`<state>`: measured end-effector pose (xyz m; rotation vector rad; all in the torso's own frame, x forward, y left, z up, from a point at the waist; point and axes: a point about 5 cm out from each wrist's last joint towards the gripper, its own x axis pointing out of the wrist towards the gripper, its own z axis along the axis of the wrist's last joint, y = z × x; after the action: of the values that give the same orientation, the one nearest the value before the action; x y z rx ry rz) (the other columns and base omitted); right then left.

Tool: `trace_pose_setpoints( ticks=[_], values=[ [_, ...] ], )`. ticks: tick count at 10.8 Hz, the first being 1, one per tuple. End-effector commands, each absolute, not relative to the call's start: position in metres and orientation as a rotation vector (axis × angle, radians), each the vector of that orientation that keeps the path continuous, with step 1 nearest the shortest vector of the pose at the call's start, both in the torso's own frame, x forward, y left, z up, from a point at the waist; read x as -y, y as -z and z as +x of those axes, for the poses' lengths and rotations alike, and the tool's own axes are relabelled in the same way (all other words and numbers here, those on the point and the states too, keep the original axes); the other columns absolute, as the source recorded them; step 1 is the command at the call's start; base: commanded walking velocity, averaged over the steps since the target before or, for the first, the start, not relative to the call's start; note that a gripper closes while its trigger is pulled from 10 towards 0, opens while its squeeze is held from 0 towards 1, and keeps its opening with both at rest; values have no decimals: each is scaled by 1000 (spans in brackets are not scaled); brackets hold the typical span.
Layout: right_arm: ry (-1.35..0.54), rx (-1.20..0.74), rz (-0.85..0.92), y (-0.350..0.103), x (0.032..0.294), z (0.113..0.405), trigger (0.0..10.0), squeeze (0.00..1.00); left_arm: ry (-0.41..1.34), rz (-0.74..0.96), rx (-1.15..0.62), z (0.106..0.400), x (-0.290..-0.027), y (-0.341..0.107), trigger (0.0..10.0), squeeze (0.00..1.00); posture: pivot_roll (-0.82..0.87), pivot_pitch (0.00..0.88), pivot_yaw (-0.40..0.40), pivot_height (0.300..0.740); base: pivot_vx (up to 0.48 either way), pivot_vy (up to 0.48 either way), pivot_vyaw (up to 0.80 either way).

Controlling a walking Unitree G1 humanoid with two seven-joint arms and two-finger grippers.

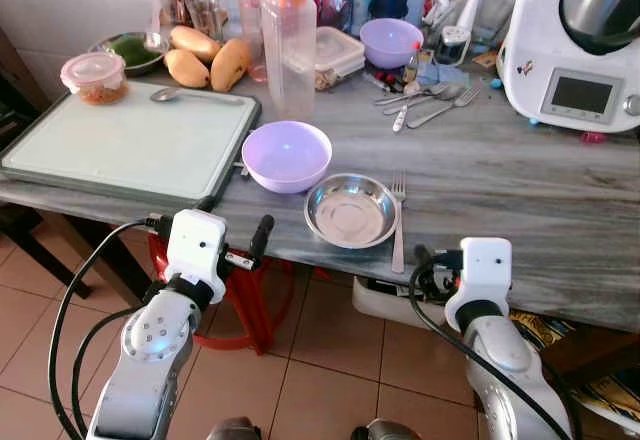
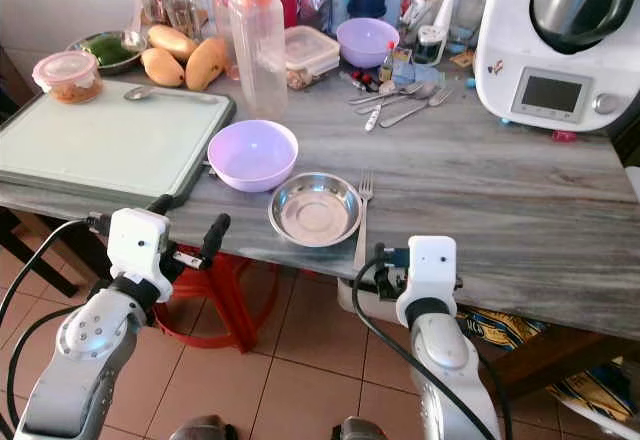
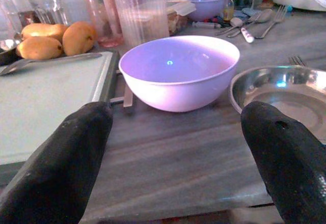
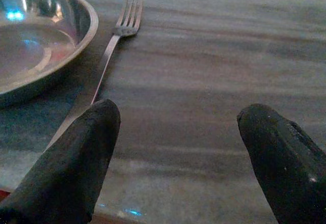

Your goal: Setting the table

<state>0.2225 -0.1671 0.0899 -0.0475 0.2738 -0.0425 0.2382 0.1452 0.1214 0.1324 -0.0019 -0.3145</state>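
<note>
A pale green cutting board is lying at the left of the grey counter, with one spoon at its far edge and one lidded snack tub at its far left corner; three mangoes are sitting just behind it, beside a dish of greens; one clear bottle with an orange cap is standing behind the near lavender bowl, which is touching the board's right edge; a second lavender bowl is sitting far back, beside one lidded plastic box; one steel dish is lying just right of the near bowl, close to the counter's front edge, and one fork is lying just beside its right rim, handle reaching the edge; a loose cluster of cutlery is lying farther back; a white kitchen machine is occupying the far right corner; the counter right of the fork is lying bare.

The left gripper is hovering at the front edge before the near bowl, fingers spread wide and holding nothing; the right gripper is hovering at the edge just right of the fork, fingers likewise apart and empty.
</note>
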Motion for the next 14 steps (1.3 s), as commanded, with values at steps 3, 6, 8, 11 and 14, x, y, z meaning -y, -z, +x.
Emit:
trace_pose_setpoints(
  ticks=[3,6,8,11,14],
  values=[
    [-38,-86,-88,-118,155,227,10000,0,303,143,13,241,-145,-123,10000,0,74,0,3,740,0,0,0],
    [-133,104,-121,-145,137,249,10000,0,106,134,-3,257,-161,-118,10000,0,73,0,-2,740,0,0,0],
    [-86,90,-136,-133,145,254,10000,0,-13,131,12,268,-167,-116,10000,0,70,0,-12,740,0,0,0],
    [-66,58,-107,-129,155,261,10000,0,-18,120,9,272,-164,-114,10000,0,47,0,1,740,0,0,-533],
    [-115,55,-147,-125,158,259,10000,0,-23,133,15,271,-163,-113,10000,0,40,0,16,740,0,0,-267]
  ],
)
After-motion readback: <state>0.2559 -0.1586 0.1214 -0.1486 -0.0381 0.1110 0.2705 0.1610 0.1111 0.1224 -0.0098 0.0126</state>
